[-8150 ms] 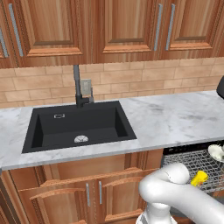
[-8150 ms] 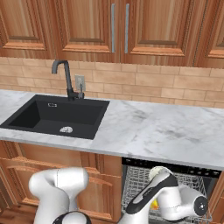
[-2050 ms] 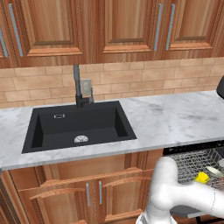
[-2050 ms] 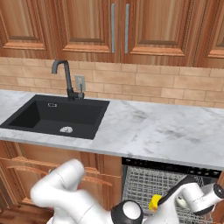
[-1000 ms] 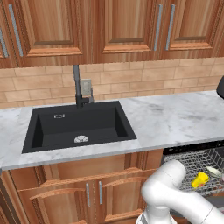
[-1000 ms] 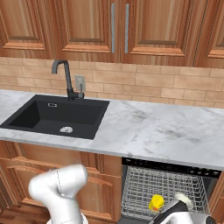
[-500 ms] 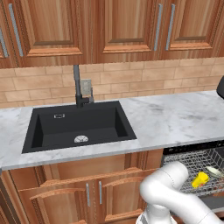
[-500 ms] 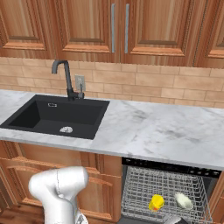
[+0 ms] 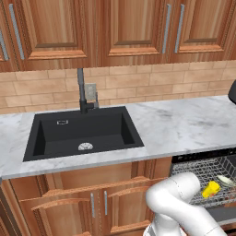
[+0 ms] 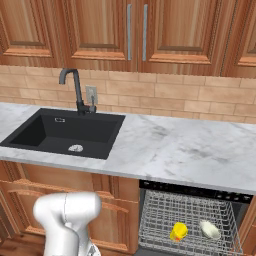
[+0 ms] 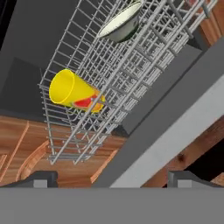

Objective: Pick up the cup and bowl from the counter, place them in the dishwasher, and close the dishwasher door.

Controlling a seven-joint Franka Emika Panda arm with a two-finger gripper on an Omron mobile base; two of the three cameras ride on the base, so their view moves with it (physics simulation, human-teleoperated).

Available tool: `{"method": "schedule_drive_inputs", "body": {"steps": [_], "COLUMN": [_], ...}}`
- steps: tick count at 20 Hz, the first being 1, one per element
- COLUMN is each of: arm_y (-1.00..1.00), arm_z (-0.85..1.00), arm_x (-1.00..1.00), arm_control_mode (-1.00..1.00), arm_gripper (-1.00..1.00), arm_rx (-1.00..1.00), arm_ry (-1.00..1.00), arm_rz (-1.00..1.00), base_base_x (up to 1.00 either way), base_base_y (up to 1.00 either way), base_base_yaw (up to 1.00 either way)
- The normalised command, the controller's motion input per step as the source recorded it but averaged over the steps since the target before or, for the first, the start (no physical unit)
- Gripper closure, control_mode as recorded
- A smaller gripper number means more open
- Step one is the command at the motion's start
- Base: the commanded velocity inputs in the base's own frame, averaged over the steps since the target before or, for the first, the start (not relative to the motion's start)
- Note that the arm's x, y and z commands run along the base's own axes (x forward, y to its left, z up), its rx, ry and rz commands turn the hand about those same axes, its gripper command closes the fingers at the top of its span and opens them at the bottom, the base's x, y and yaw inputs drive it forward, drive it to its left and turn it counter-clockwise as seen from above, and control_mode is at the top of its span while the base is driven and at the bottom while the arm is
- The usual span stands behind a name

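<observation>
The yellow cup (image 11: 74,92) lies on its side in the dishwasher's grey wire rack (image 11: 131,74), its red mark facing down. The cream bowl (image 11: 122,24) rests farther along the same rack. From the base views, the cup (image 10: 178,231) (image 9: 211,189) and bowl (image 10: 210,229) (image 9: 226,180) sit side by side in the rack (image 10: 187,220) below the counter (image 10: 175,150). My gripper (image 11: 113,179) is open and empty, low beside the rack, with the grey dishwasher door (image 11: 175,127) running slantwise just ahead of it.
The black sink (image 9: 83,133) and its faucet (image 9: 81,90) are set in the marble counter (image 9: 184,129) to the left. Wooden cabinet doors (image 9: 97,207) stand below it, beside the dishwasher. My white arm (image 9: 179,207) bends down in front of the rack.
My hand has sunk lower, dropping out of the bottom of the right base view. The bowl has been set down in the rack, and the cup has stayed nearly in place there.
</observation>
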Motion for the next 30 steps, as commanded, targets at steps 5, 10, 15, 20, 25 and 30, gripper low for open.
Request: {"method": "schedule_drive_inputs", "body": {"steps": [5, 10, 15, 20, 25, 30], "arm_y": [0.18, 0.11, 0.01, 0.00, -0.03, -0.07], "arm_z": [-0.17, -0.31, -0.34, -0.34, -0.30, -0.39], "arm_x": [-0.20, -0.02, -0.06, -0.14, -0.19, -0.04], "arm_control_mode": [-1.00, -1.00, -1.00, -1.00, -1.00, -1.00], "arm_gripper": [-1.00, -1.00, -1.00, -1.00, -1.00, -1.00], "arm_rx": [-0.03, -0.02, 0.00, 0.00, 0.00, 0.00], "arm_ry": [-0.10, -0.06, -0.07, -0.10, -0.12, -0.11], "arm_rz": [-0.02, 0.00, 0.00, 0.00, 0.00, 0.00], "base_base_x": [0.00, 0.00, 0.00, 0.00, 0.00, 0.00], "base_base_y": [0.00, 0.00, 0.00, 0.00, 0.00, 0.00], "base_base_yaw": [0.00, 0.00, 0.00, 0.00, 0.00, 0.00]}}
